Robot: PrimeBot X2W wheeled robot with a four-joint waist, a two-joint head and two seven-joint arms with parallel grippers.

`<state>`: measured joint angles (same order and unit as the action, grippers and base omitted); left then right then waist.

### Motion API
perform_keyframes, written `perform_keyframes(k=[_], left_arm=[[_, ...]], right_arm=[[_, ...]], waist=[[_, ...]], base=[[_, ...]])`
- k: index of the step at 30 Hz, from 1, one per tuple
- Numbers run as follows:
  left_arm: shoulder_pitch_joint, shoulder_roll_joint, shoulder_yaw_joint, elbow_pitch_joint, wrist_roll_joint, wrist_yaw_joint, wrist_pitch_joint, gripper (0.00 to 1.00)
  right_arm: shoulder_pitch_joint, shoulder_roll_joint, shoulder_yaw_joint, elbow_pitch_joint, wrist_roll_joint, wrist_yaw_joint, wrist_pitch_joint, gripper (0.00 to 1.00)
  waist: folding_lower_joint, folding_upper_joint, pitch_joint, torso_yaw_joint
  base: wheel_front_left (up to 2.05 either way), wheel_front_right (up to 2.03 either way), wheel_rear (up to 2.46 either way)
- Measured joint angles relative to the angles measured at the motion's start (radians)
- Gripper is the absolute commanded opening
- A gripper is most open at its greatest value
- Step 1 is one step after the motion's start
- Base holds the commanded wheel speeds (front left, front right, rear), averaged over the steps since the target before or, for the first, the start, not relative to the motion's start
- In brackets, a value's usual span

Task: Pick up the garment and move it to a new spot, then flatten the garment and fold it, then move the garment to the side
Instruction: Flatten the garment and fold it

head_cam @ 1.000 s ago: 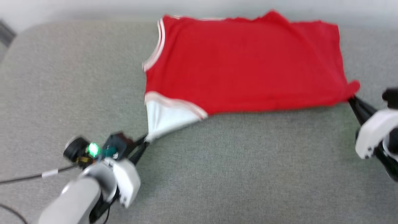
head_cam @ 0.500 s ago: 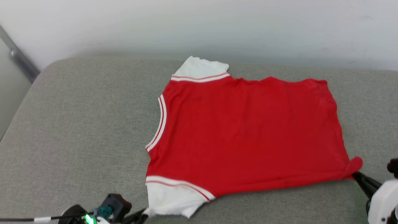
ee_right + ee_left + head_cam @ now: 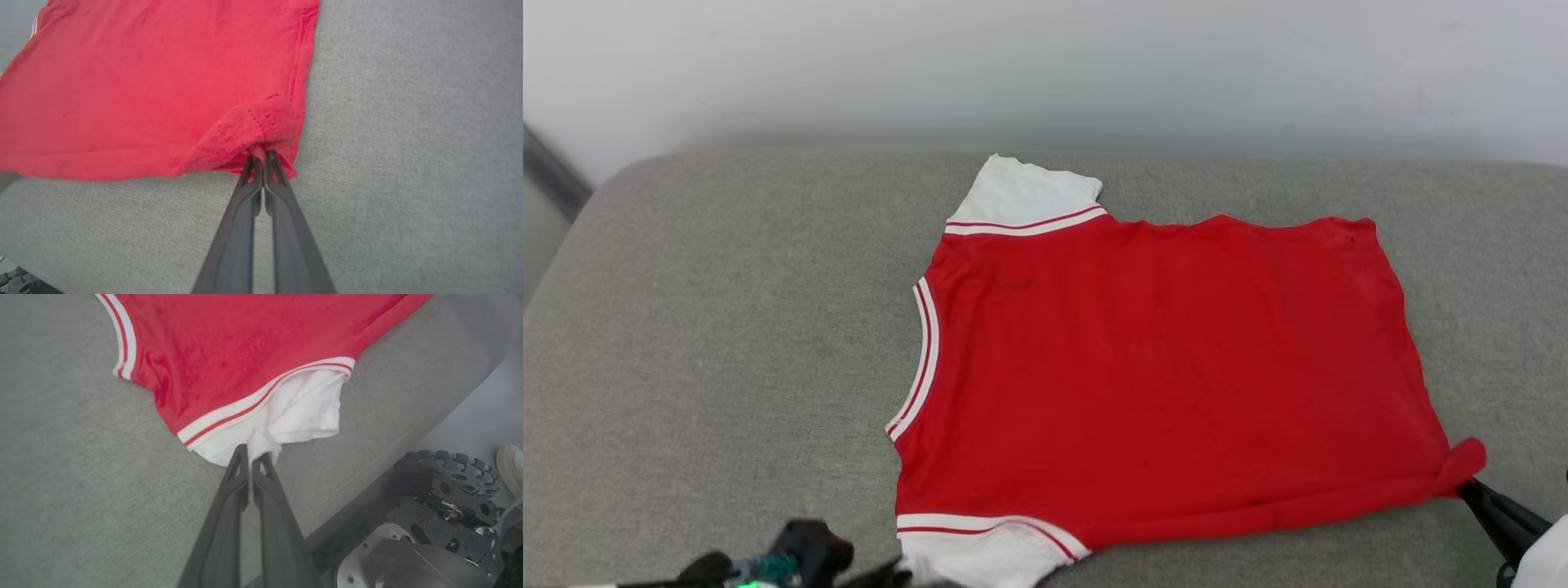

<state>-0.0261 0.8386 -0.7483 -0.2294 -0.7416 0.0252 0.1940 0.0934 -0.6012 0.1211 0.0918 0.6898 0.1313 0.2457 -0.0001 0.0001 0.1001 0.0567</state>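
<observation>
The red jersey T-shirt (image 3: 1160, 367) lies spread nearly flat on the grey upholstered cushion (image 3: 727, 327). Its plain red side is up, with the neckline toward the robot's left and the hem toward its right. The far white sleeve (image 3: 1025, 196) points at the pale wall (image 3: 1045, 65).

The left gripper (image 3: 250, 454) is pinched tight on the edge of the near white sleeve (image 3: 302, 412), its fingers almost touching with only thin cloth between them. The right gripper (image 3: 261, 157) is likewise closed on the near hem corner (image 3: 261, 130), which is bunched into a small fold at the tips.

The jersey looks light, soft and limp. It will likely sag and crease wherever it is unsupported, and the knit may stretch if pulled hard. Holding two points on the near edge well apart, as here, seems a sound way to draw it taut. For folding, the seams, striped trim and doubled hem probably give the firmest purchase.
</observation>
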Motion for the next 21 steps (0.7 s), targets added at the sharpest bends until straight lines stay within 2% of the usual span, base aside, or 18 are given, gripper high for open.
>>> perform_keyframes(k=[5,13,21], left_arm=[[-0.063,0.015,0.054,-0.034,0.011,0.011,-0.023,0.00],[-0.180,-0.005,0.110,-0.030,0.033,0.021,-0.041,0.00],[-0.364,-0.034,0.129,0.068,0.063,-0.026,-0.012,0.00]], right_arm=[[-0.004,0.037,-0.060,-0.067,-0.011,0.000,0.041,0.00],[-0.063,0.068,-0.105,-0.106,-0.035,0.000,0.099,0.00],[-0.210,0.082,-0.077,-0.088,-0.078,0.000,0.175,0.00]], waist=[[0.0001,0.0000,0.032,-0.011],[0.0002,0.0000,0.092,-0.026],[0.0003,0.0000,0.198,-0.050]], base=[[0.00,0.00,0.00],[0.00,0.00,0.00],[0.00,0.00,0.00]])
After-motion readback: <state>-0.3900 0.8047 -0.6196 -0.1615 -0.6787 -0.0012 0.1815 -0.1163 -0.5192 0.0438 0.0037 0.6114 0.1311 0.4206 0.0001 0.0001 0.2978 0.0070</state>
